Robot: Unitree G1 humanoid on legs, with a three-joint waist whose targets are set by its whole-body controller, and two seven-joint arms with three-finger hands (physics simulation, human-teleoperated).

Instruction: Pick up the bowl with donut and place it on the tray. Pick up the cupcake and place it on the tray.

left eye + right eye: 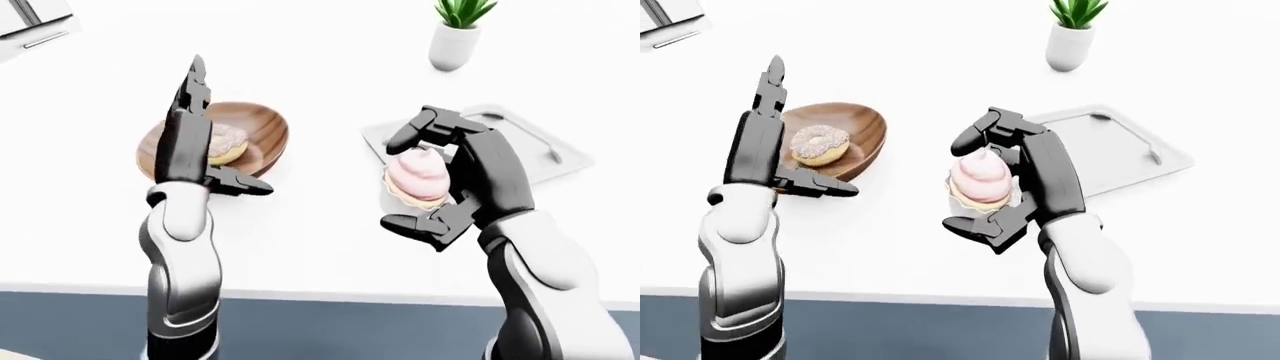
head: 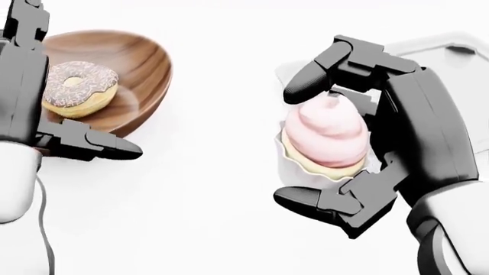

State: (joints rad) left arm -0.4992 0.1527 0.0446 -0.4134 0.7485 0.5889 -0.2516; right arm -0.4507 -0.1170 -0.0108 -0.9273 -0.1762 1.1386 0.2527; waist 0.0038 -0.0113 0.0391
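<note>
A wooden bowl [image 1: 262,131] holding a sprinkled donut [image 2: 78,87] rests on the white counter at the left. My left hand [image 1: 222,133] is open, fingers straight up and thumb out, raised beside and over the bowl's left side without gripping it. My right hand [image 1: 400,181] is closed round a pink-frosted cupcake [image 2: 328,137] in a pale wrapper and holds it above the counter, fingers arched over the top and thumb under the wrapper. The grey tray [image 1: 1110,150] lies flat to the right of the cupcake and holds nothing.
A white pot with a green plant [image 1: 455,34] stands at the top, beyond the tray. A grey appliance corner [image 1: 30,22] shows at the top left. The counter's near edge [image 1: 320,296] runs along the bottom, with dark floor below.
</note>
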